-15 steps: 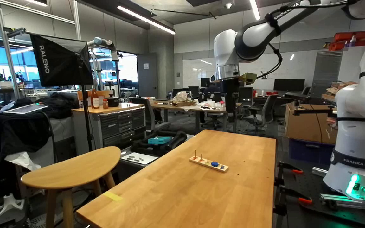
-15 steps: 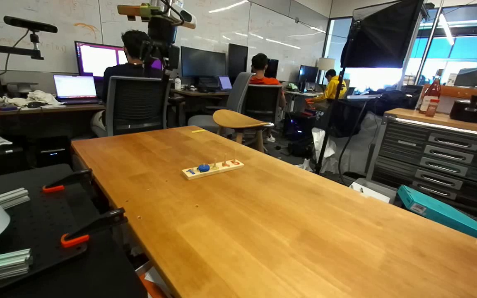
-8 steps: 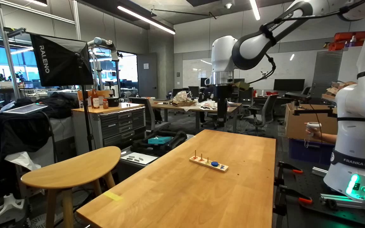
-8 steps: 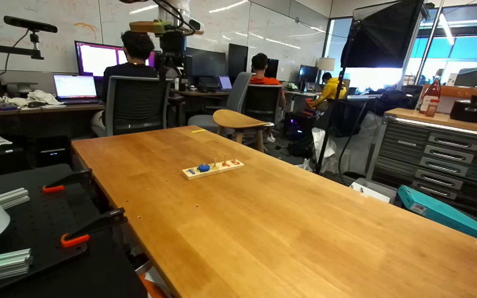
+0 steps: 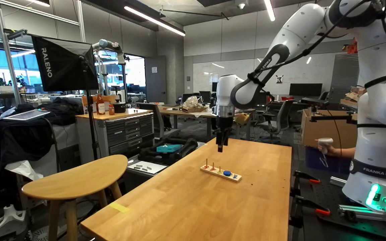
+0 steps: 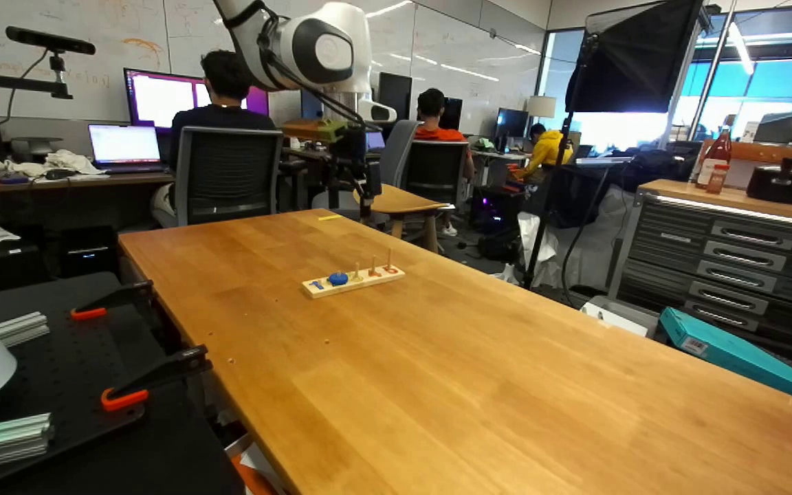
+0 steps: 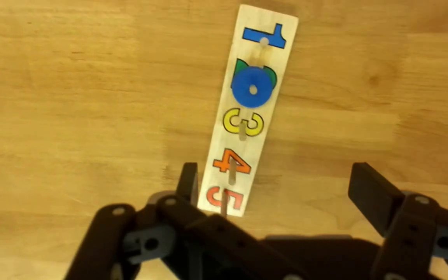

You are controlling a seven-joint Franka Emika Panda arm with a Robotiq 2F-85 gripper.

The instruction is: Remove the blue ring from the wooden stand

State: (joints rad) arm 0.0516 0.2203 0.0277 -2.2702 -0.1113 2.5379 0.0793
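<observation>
While tabletop [image 5: 246, 211] golden, walls [image 5: 209, 38] grey.

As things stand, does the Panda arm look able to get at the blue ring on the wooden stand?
Probably yes: the end effector hangs open, and nothing covers the blue ring in the wrist view. It would likely need to line up and lower, minding the peg at the yellow 3.

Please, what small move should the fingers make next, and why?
Probably a level shift of the fingers toward the blue ring, before any lowering. In the wrist view, the fingers appear wide apart near the 5 on the wooden stand, while the ring sits around a peg nearer the 1, not yet between them.
</observation>
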